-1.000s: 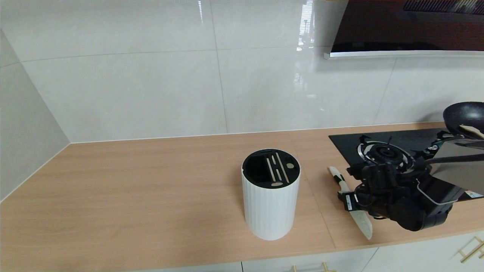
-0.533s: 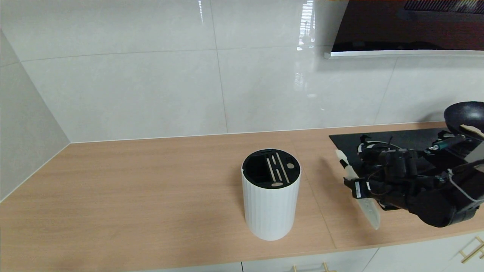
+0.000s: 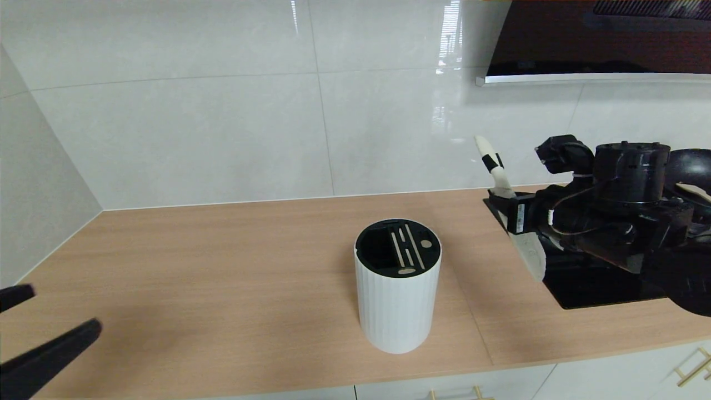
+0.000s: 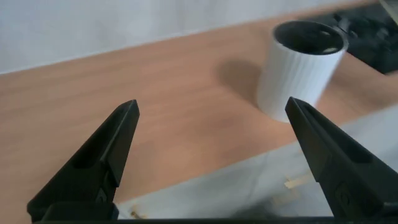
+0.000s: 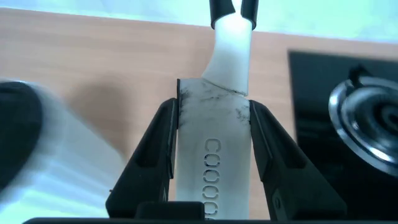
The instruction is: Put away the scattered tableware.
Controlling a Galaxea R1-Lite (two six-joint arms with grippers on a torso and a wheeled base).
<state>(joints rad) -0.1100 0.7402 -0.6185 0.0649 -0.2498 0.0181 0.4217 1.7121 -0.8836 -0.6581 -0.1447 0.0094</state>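
1. Right end effector (image 3: 515, 215) clamps the knife (image 3: 530, 253), which lay on the counter (image 3: 222, 266) a second ago and is now airborne right of the holder (image 3: 397, 289).
2. We judge slotting comes next; left end effector (image 3: 55, 311), spread wide, has arrived.

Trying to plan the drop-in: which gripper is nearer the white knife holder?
Right. The right gripper, shut on the knife, is raised right of the white knife holder, by the hob. The left gripper, open, is much farther off to its left, near the front of the counter.
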